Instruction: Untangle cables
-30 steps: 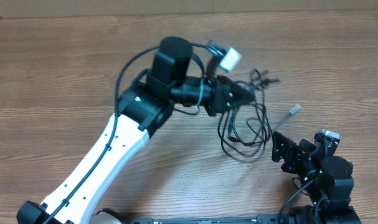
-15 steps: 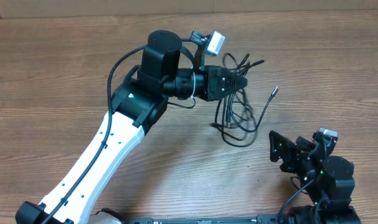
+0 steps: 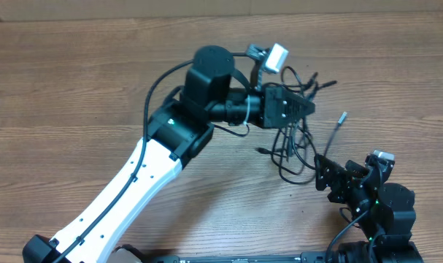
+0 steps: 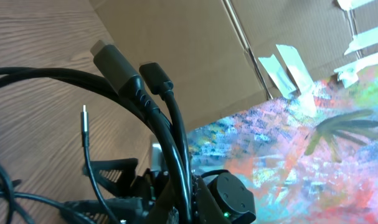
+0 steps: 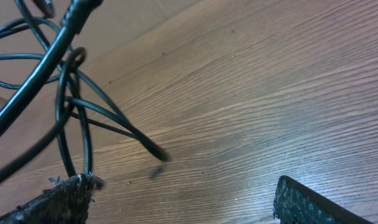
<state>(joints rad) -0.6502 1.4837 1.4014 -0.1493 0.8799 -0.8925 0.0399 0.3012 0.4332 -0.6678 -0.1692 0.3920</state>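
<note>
My left gripper (image 3: 300, 108) is shut on a bundle of thin black cables (image 3: 293, 150), held above the table right of centre. Loops hang down below it, plug ends (image 3: 320, 82) fan out behind it, and one silver-tipped end (image 3: 343, 117) sticks out to the right. In the left wrist view two black plugs (image 4: 123, 68) and a silver tip (image 4: 85, 118) rise from the jaws. My right gripper (image 3: 329, 179) stands open at the bundle's lower right. In the right wrist view the cables (image 5: 70, 93) hang at upper left, one loop reaching down beside the left fingertip (image 5: 58, 202); nothing lies between the fingers.
The wooden table (image 3: 75, 88) stretches out to the left and back. A cardboard wall (image 4: 195, 56) and a colourful painted sheet (image 4: 313, 149) show beyond the table in the left wrist view. The right arm's body (image 3: 382, 212) sits at the front right edge.
The left gripper, with the bundle still in it, swung left and back and has now come back to the right, nearer the right gripper. The right arm has stayed put.
</note>
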